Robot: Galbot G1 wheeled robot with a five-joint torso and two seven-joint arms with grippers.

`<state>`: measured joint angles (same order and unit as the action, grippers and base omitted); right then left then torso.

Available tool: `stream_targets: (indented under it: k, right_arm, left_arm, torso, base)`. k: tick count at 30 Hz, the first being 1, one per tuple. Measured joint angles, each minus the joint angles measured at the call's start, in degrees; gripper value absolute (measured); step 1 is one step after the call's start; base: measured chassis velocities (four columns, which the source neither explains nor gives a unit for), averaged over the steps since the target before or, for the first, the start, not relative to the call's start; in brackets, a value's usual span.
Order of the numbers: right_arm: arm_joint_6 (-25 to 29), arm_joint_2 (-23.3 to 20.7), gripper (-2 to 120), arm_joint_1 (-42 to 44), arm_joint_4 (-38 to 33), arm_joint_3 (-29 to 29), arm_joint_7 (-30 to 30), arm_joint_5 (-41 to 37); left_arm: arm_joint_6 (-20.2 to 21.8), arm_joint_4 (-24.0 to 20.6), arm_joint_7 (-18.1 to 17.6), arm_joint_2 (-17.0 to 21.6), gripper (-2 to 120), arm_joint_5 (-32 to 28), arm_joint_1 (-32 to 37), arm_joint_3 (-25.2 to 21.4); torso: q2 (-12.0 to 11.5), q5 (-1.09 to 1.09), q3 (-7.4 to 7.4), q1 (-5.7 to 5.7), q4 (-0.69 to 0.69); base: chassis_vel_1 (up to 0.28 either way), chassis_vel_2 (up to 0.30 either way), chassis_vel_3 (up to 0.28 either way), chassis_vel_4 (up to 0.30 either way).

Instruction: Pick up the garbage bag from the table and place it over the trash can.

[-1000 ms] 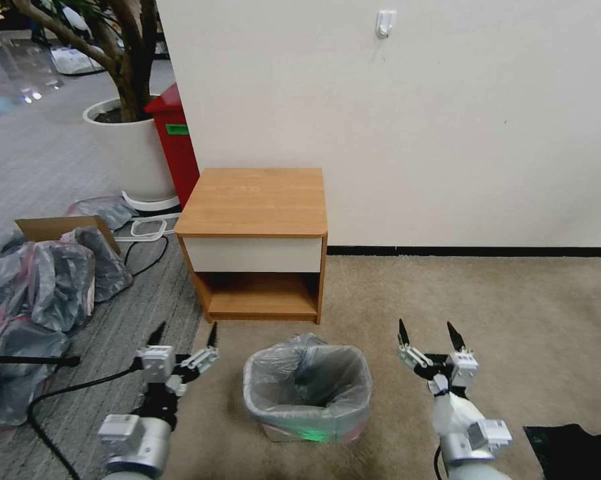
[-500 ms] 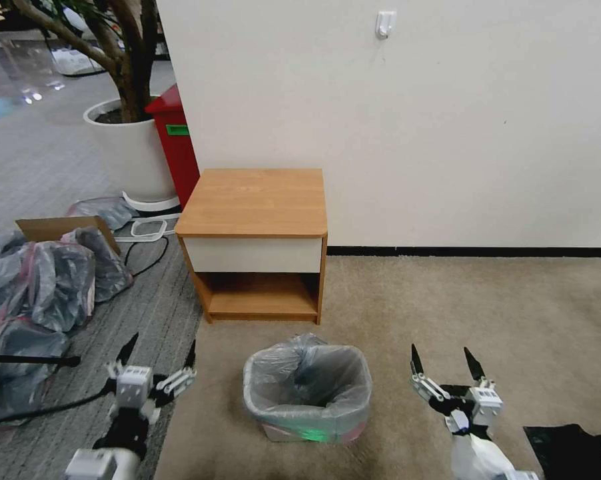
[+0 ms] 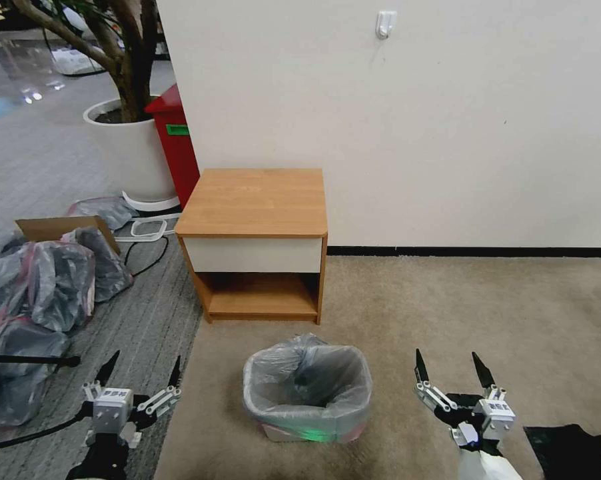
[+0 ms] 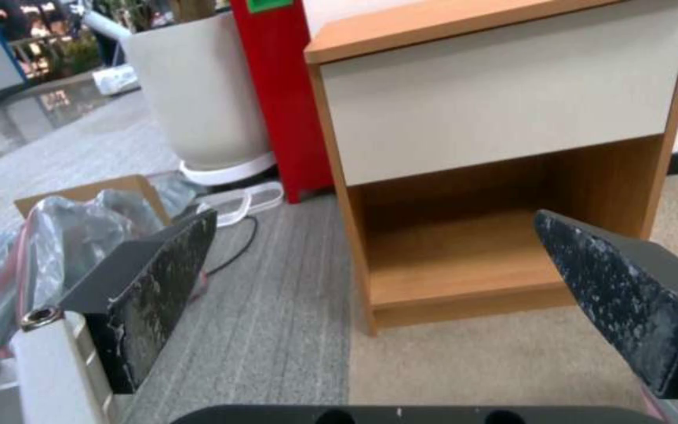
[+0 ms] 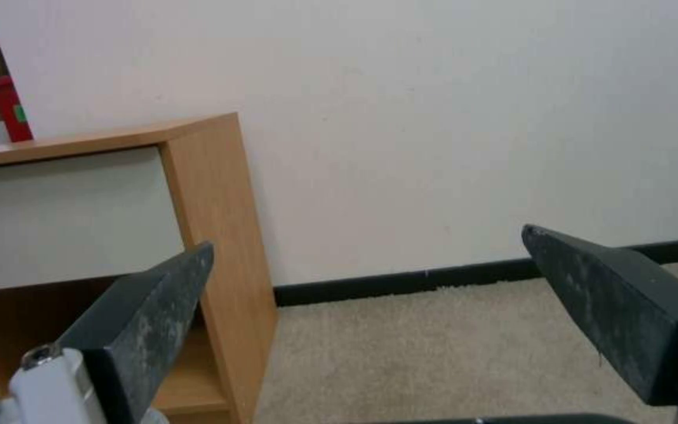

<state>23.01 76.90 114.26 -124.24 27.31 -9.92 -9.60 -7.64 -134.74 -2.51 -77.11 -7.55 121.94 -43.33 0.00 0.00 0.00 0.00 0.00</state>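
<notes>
Head view: left gripper [image 3: 142,369] is open, high over the floor. Next, the bag [image 3: 299,377] sits in the can [image 3: 312,433], before the table [image 3: 255,200]. Right gripper [image 3: 450,368] is open too.

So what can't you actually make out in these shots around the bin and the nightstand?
- Trash can, head view: the garbage bag covers its walls and inside; just a strip near the base shows.
- Nightstand shelf, left wrist view: the back is in shadow.
- Cardboard box, head view: the heap of grey bags buries most of it.
- Left end effector and right end effector, head view: arms cut off by the bottom edge.
</notes>
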Motion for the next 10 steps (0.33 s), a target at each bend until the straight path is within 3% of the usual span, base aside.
stream_targets:
  k: [10]
  right_arm:
    - [-0.1, 0.0, 100, -0.1, 0.0, 0.0, 0.0, 0.0]
  left_arm:
    - [0.1, 0.0, 0.0, 0.0, 100, -0.1, -0.1, 0.1]
  torso:
    - [0.0, 0.00, 0.00, 0.00, 0.00]
  base:
    - [0.000, 0.000, 0.000, 0.000]
